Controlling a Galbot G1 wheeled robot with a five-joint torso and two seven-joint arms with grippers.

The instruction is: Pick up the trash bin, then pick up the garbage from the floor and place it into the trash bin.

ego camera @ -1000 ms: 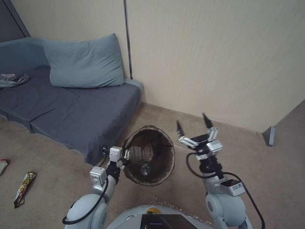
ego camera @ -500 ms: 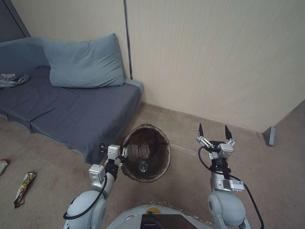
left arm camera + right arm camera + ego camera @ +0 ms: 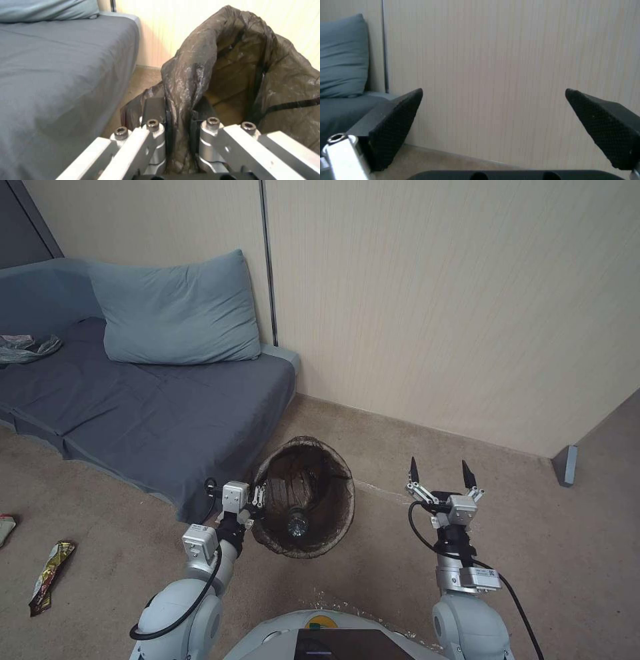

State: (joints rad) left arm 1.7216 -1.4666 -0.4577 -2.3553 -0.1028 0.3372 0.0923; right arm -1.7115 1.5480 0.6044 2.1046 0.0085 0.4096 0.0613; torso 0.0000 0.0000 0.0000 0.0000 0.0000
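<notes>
We have the trash bin pinched at its left rim by our left gripper, tilted so its mouth faces us, just beside the corner of the blue-grey mattress. From the left wrist the jaws are clamped on the brown bag liner folded over the rim. A small clear bottle lies inside already. Our right gripper is raised over bare carpet, fingers spread wide, holding nothing. So the bin is in hand and we judge collecting is under way. A gold snack wrapper lies far off to our left; reaching it likely calls for driving over, bin kept steady.
</notes>
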